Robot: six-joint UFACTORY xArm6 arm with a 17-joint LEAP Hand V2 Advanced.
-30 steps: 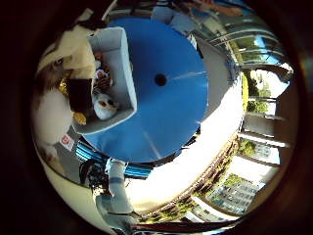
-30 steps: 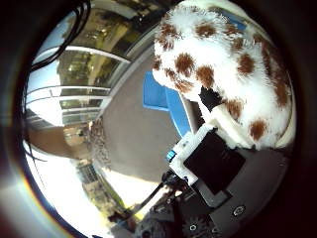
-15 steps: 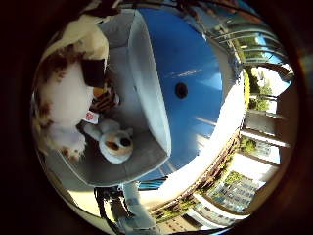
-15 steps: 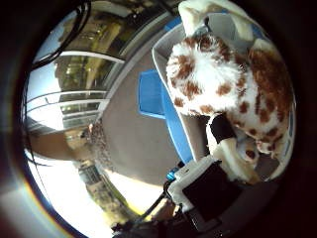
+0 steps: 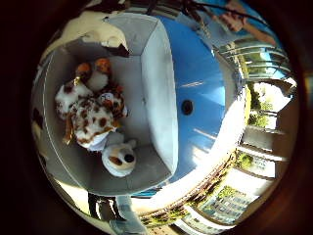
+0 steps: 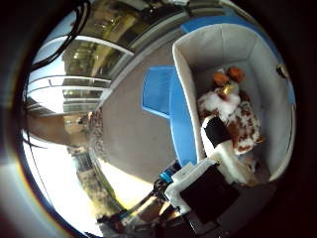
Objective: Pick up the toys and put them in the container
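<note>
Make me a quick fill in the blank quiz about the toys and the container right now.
1. The spotted plush toy lies inside the grey ____.
2. The container stands on a ____ table.
3. The hand holds ____.
4. The white toy has a ____ nose.

Missing words: container; blue; nothing; black

Plush toys (image 5: 95,115) piled inside grey container (image 5: 159,98) on blue table (image 5: 205,98)
</note>
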